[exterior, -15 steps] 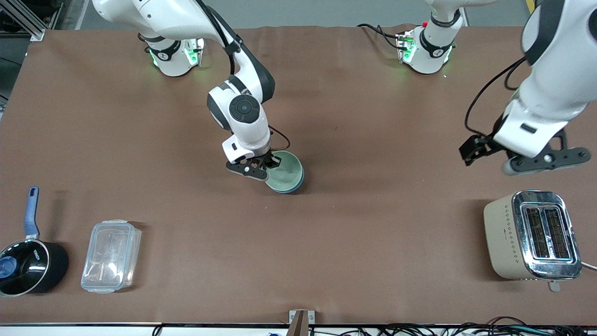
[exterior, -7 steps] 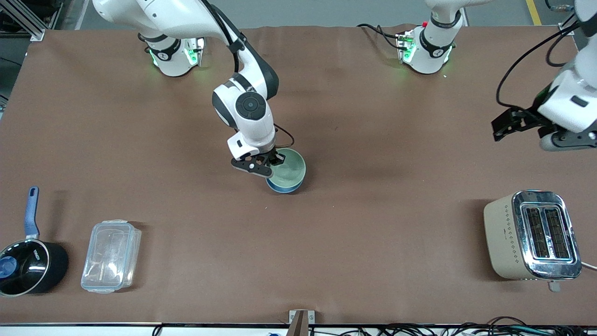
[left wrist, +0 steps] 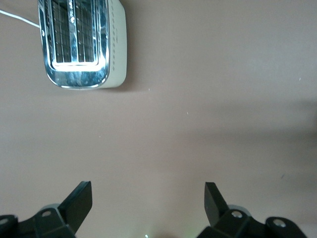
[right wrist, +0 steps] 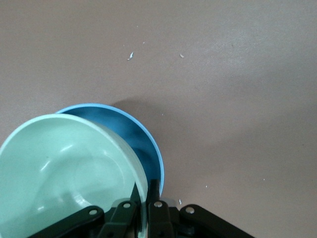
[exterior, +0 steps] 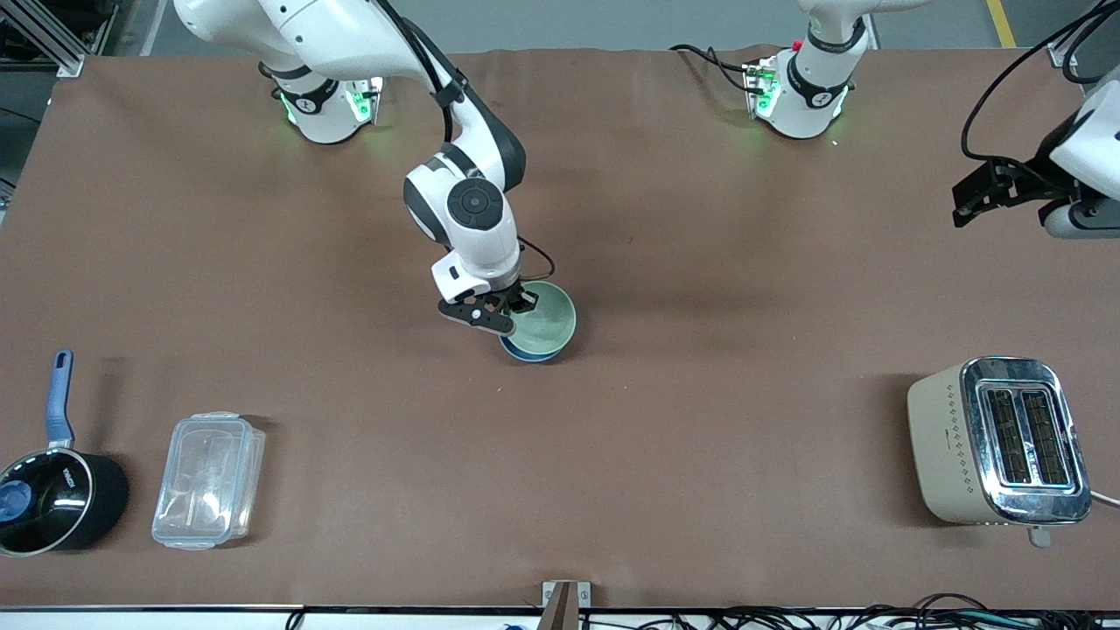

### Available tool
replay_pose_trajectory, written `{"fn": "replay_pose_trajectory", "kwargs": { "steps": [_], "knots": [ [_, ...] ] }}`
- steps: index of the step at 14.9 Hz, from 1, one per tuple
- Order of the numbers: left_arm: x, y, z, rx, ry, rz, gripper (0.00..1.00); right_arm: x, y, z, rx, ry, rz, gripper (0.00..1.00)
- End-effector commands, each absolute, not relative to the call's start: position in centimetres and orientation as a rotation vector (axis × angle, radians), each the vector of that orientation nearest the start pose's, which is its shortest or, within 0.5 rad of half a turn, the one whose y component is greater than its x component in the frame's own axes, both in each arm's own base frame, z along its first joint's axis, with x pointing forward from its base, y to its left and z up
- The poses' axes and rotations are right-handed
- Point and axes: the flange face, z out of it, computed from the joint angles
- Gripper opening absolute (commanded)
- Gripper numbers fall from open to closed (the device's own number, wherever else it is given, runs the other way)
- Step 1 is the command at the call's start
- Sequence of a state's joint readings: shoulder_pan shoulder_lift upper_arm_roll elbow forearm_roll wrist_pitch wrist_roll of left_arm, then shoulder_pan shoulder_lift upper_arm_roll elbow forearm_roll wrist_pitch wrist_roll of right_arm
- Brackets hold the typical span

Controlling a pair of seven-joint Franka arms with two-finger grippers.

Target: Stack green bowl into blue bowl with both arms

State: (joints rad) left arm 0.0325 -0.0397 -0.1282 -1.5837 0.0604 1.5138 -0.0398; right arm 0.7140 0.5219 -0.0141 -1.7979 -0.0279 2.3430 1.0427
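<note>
My right gripper (exterior: 518,306) is shut on the rim of the green bowl (exterior: 544,322) and holds it tilted, partly inside the blue bowl (exterior: 529,352) at the middle of the table. In the right wrist view the green bowl (right wrist: 64,173) overlaps the blue bowl (right wrist: 141,144), and one finger sits on each side of the green rim (right wrist: 144,208). My left gripper (exterior: 1006,188) is open and empty, high over the left arm's end of the table. In the left wrist view its fingers (left wrist: 81,201) stand wide apart over bare table.
A beige and chrome toaster (exterior: 997,440) stands near the front camera at the left arm's end; it also shows in the left wrist view (left wrist: 81,42). A clear lidded container (exterior: 208,479) and a black pot with a blue handle (exterior: 52,490) sit at the right arm's end.
My right gripper has stayed about where it was, still holding the green bowl. My left arm has drawn up and away toward its end of the table.
</note>
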Motion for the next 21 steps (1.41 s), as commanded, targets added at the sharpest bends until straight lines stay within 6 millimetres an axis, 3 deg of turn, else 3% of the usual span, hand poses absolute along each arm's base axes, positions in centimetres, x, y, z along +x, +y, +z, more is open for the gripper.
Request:
{"fn": "replay_pose_trajectory", "kwargs": {
  "steps": [1, 2, 3, 4, 5, 7, 10, 12, 15, 18, 21],
  "knots": [
    [51.7, -4.1, 63.1, -3.091, 0.104, 0.063, 1.00, 50.3, 42.8, 26.3, -3.098, 0.519, -0.078, 0.32],
    [51.8, -4.1, 63.1, -3.103, 0.098, 0.057, 1.00, 50.3, 42.8, 26.3, -3.098, 0.519, -0.078, 0.52],
    [51.8, -4.2, 63.3, -3.110, 0.099, 0.048, 1.00, 50.3, 42.9, 26.3, -3.100, 0.513, -0.079, 0.81],
    [51.9, -4.2, 63.3, -3.110, 0.101, 0.046, 1.00, 50.3, 42.9, 26.4, -3.100, 0.513, -0.079, 0.94],
    [51.9, -4.4, 63.3, -3.110, 0.106, 0.039, 1.00, 50.6, 42.7, 26.8, -3.098, 0.517, -0.083, 0.99],
    [52.0, -4.8, 63.4, -3.110, 0.113, 0.029, 1.00, 51.8, 41.3, 29.0, -3.103, 0.532, -0.082, 1.00],
    [51.9, -4.8, 63.3, -3.104, 0.120, 0.036, 1.00, 54.6, 35.9, 35.2, -3.142, 0.467, -0.048, 1.00],
    [51.9, -4.5, 63.2, -3.102, 0.112, 0.040, 1.00, 56.2, 31.2, 38.9, -3.182, 0.440, -0.065, 1.00],
    [52.1, -4.5, 62.8, -3.098, 0.112, 0.064, 1.00, 58.0, 21.9, 44.5, -3.258, 0.345, -0.078, 1.00],
    [52.1, -5.0, 63.0, -3.096, 0.129, 0.054, 1.00, 58.9, 14.2, 47.4, -3.274, 0.235, -0.046, 1.00],
    [52.0, -6.0, 63.5, -3.090, 0.156, 0.039, 1.00, 58.2, 6.5, 49.9, -3.277, 0.109, -0.024, 1.00]
  ]
}}
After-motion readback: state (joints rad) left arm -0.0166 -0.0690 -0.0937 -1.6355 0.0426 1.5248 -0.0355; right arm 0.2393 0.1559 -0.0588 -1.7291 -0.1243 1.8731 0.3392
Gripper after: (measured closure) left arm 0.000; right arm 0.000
